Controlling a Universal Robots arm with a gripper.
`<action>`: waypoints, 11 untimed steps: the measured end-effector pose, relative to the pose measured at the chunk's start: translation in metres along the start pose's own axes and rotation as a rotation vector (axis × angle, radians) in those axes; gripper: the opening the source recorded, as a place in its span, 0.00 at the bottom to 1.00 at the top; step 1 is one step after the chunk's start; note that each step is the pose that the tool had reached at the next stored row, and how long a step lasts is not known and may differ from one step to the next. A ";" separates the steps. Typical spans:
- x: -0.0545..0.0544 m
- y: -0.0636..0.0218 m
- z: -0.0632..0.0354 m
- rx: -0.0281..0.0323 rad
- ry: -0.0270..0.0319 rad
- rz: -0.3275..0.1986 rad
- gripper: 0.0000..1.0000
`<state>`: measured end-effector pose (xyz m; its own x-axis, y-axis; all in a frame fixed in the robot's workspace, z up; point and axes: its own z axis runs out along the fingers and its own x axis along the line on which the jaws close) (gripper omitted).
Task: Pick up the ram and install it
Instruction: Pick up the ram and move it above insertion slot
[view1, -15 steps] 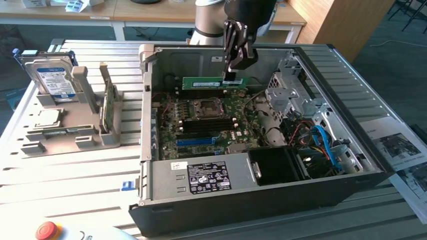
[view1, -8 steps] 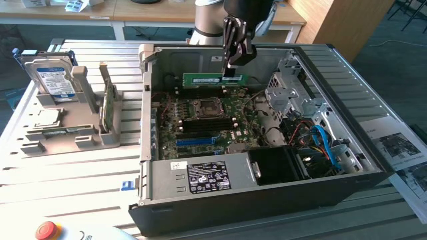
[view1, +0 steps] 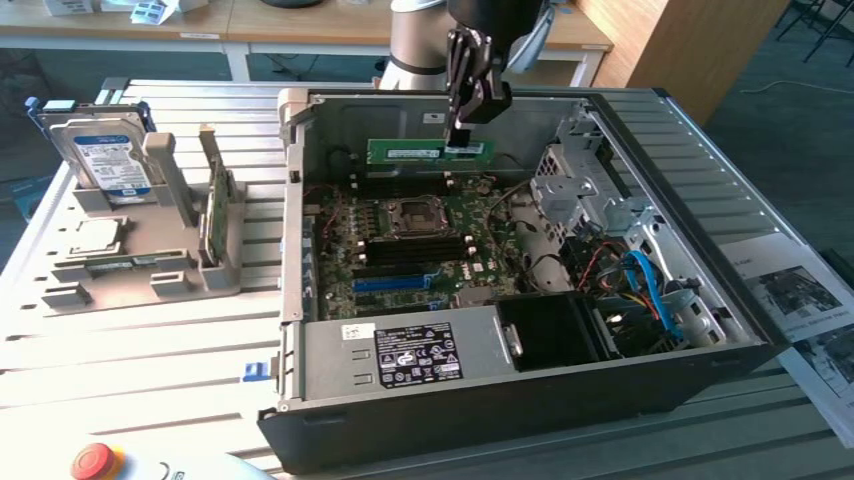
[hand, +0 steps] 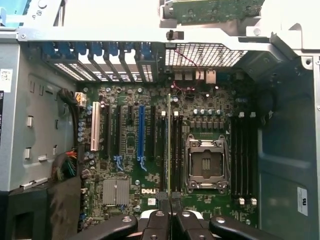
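Ram (view1: 416, 151) hangs clamped between its middle and one end in the pincer (view1: 458, 142), long axis parallel to the memory slots (hand: 178, 145) below.

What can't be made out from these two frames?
- The ram contact edge: wrist view, seen edge-on as a thin line.
- What lies directly beneath it: wrist view, the ram covers it.
- Motherboard near edge: exterior view, behind the power supply.
- Ram's gripped part: exterior view, end effector covers it.
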<state>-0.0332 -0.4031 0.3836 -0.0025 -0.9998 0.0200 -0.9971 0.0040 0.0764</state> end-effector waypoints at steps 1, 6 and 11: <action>-0.001 -0.0002 0.0000 0.0000 0.0000 0.000 0.12; -0.008 -0.0012 -0.0001 0.0000 0.0001 0.000 0.12; -0.009 -0.0012 0.0000 0.0000 -0.0001 0.000 0.12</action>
<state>-0.0320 -0.3944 0.3834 -0.0026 -0.9998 0.0199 -0.9971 0.0041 0.0764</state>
